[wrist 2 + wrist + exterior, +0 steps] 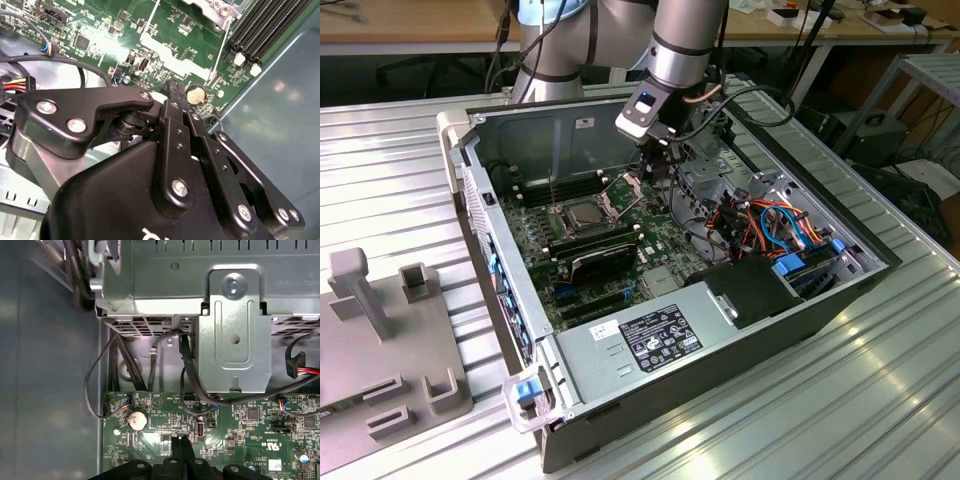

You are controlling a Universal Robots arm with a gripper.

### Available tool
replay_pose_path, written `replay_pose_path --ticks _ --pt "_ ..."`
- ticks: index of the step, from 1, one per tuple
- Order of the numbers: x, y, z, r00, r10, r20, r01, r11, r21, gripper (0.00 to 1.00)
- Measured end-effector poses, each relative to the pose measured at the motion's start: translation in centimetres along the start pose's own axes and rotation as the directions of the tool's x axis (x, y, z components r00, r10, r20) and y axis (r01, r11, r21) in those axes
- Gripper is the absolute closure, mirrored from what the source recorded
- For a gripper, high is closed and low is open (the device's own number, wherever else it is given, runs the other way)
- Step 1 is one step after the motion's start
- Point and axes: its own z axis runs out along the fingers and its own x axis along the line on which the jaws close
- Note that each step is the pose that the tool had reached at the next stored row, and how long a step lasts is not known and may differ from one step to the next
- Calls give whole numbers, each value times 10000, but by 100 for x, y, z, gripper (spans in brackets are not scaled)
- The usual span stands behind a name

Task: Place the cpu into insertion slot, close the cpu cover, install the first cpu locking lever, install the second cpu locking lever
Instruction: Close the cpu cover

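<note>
Black bolted linkage bars of the gripper sit closest in both wrist views. Its fingers are pressed together with nothing between them. They hang close over the green motherboard, near a round silver coin battery; whether they touch the board cannot be told.

In the exterior view the gripper reaches down into an open grey metal computer case that lies on a ribbed metal table. The small square silver-grey cpu lies flat in the dark-framed insertion slot, apart from the gripper, toward the exterior view's left. The thin silvery cpu cover stands tilted up, open, between the cpu and the gripper.
</note>
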Motion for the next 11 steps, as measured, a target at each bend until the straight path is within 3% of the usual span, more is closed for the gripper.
replay_pose_path --ticks 2,5,7,11 --pt "0 -1 69 10000 -2 -1 2 10000 4 89" --pt "0 -38 112 10000 -2 -1 2 10000 14 89" --pt "-1 -174 136 10000 -1 0 1 9998 199 89" --pt "-1 -180 135 10000 0 0 0 9998 199 89"
